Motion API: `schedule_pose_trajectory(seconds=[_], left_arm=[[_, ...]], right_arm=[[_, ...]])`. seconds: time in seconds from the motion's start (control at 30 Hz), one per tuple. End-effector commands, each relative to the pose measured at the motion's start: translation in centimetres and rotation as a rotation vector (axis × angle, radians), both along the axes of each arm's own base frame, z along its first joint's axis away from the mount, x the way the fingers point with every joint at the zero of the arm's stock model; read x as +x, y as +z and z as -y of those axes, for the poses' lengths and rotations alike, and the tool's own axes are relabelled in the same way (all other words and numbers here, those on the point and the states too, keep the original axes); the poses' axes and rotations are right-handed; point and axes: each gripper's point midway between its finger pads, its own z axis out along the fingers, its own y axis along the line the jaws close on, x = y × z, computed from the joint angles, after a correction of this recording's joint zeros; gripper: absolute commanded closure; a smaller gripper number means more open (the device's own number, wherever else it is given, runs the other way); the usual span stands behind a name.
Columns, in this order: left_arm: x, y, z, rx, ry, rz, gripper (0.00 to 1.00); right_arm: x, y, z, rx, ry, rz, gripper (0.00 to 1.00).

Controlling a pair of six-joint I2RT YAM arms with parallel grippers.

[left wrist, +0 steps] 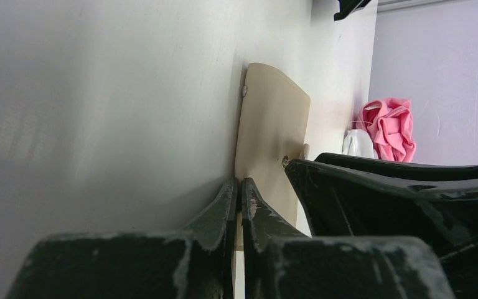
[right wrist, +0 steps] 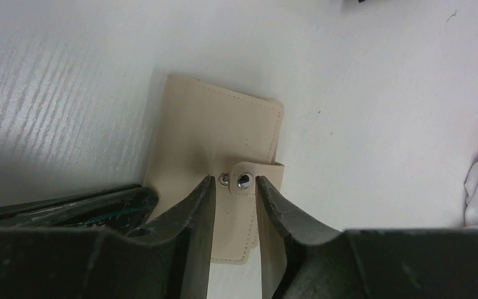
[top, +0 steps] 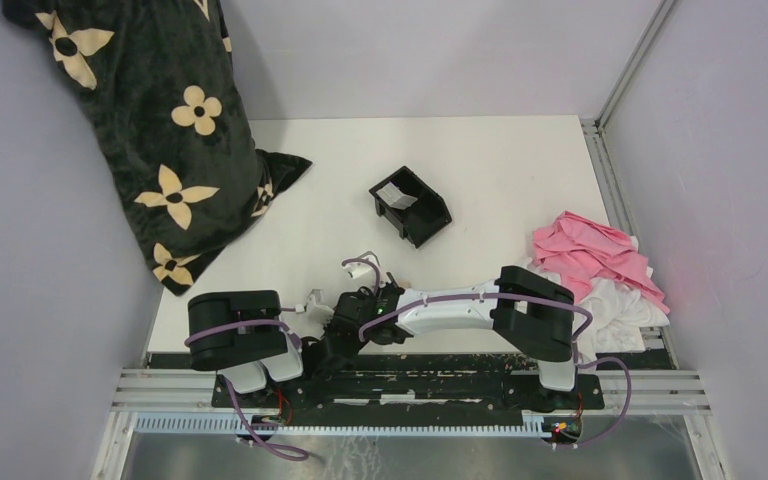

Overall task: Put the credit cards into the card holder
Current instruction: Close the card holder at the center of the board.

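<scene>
The tan card holder [right wrist: 215, 131] lies folded flat on the white table, its snap tab [right wrist: 244, 180] unfastened. My right gripper [right wrist: 235, 180] hovers over it, narrowly open, with the tab between its fingers. My left gripper [left wrist: 241, 182] is shut on the near edge of the card holder [left wrist: 274, 131]. In the top view both grippers meet near the table's front edge, the left [top: 322, 318] and the right [top: 348, 312], and hide the holder. A pale card [top: 397, 194] lies in the black tray [top: 422, 222]. The golden and blue cards are out of view.
A black blanket with cream flowers [top: 160, 130] hangs over the far left of the table. Pink [top: 592, 250] and white [top: 615, 300] cloths are heaped at the right edge. The right gripper's black finger [left wrist: 386, 187] crowds the left wrist view.
</scene>
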Motion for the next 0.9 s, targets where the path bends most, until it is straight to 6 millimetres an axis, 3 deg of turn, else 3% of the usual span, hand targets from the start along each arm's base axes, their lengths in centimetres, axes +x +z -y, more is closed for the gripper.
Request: schedule_pose_trajectory(seconds=[0.0,0.23,0.5,0.87], left_arm=[[-0.47,-2.19,-1.73,0.099,0.000,-0.029,0.97],[-0.51,-2.28,-1.79,0.100,-0.001,-0.031,0.97],[-0.50,-2.40,-1.70,0.098,-0.001,-0.033,0.97],[-0.50,-2.39,-1.70,0.098,-0.002,-0.031,0.97]], right_arm=[[0.83,0.70,-0.21,0.007,-0.029,0.038,0.64],[1.18,0.39,0.16,-0.008,-0.042,0.043,0.66],[1.12,0.23,0.31,-0.004,-0.044,0.032,0.80],[0.90,0.48,-0.19,0.028,-0.029,0.021,0.83]])
